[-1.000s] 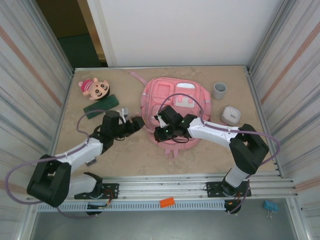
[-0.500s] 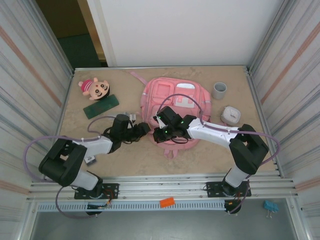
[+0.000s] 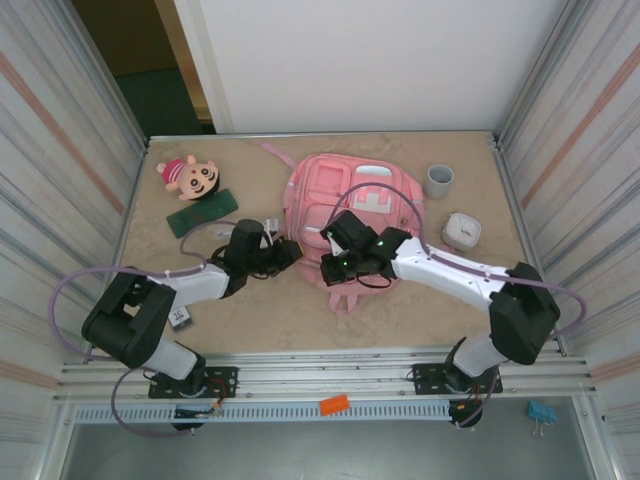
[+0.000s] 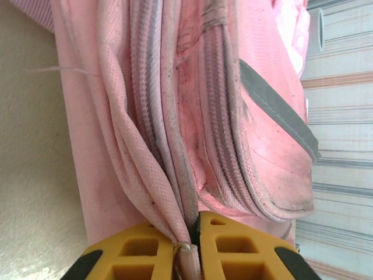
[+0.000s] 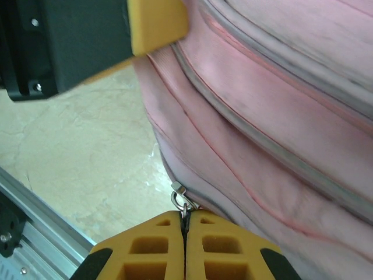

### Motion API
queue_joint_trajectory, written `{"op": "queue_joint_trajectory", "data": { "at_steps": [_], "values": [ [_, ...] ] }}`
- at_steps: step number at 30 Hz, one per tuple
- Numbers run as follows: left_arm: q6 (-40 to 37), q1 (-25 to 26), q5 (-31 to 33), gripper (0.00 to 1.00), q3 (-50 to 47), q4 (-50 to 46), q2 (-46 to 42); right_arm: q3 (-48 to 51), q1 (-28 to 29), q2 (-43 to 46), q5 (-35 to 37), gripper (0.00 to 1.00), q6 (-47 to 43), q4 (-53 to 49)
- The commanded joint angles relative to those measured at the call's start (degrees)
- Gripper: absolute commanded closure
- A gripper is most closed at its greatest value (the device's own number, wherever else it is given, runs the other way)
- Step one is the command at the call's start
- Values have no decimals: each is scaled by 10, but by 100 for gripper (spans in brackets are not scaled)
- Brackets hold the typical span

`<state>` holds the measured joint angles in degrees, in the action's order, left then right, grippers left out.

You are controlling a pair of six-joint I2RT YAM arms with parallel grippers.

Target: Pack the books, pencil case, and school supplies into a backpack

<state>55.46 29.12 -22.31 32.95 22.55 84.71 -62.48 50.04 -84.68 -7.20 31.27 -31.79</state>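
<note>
The backpack [image 3: 312, 185] looks soft and floppy, so my left gripper [image 4: 189, 245] pinches its fabric while my right gripper [image 5: 185, 224] clamps the zip pull [image 5: 182, 201].

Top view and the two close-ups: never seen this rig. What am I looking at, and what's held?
Two robot arms are bolted at the near edge of a table, each ending in a two-finger gripper. The wide picture is from a fixed camera overhead. The close-ups are from a camera on each wrist, looking past its own yellow fingers. On the table lie a pink backpack, a doll, a green pouch, a grey cup and a small white container. The left gripper pinches a fold of the backpack's fabric. The right gripper is shut on a metal zip pull.
</note>
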Motion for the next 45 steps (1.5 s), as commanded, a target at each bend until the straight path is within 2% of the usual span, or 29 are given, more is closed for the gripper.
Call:
{"op": "queue_joint_trajectory", "data": {
  "at_steps": [1,9,16,19,24,27,32,35,39,43,45],
  "values": [
    [-57,-34,71,100,11,-45,-13,8,-13,70,14,100,11,-89],
    [-87,-67,43,100,28,-72,-17,93,-65,138,-23,100,16,-48],
    [-148,-93,45,100,72,-130,-27,120,-89,128,-43,100,9,-28],
    [-172,-110,61,100,84,-163,-43,126,-94,127,-29,100,11,-20],
    [-179,-148,77,100,55,-185,-94,136,-101,128,-23,100,12,-4],
    [-185,-172,71,98,36,-194,-121,144,-100,123,-57,100,5,29],
    [-232,-174,29,60,36,-215,-166,147,-85,111,-99,100,-3,95],
    [-287,-153,28,44,30,-219,-210,142,-73,106,-110,100,-9,116],
    [-419,-107,-6,35,24,-221,-264,138,-63,101,-122,100,-14,137],
    [-546,-12,-14,33,13,-216,-295,131,-55,102,-123,100,-16,136],
    [-590,37,5,31,3,-211,-295,131,-53,109,-120,100,-17,135]
  ]
}}
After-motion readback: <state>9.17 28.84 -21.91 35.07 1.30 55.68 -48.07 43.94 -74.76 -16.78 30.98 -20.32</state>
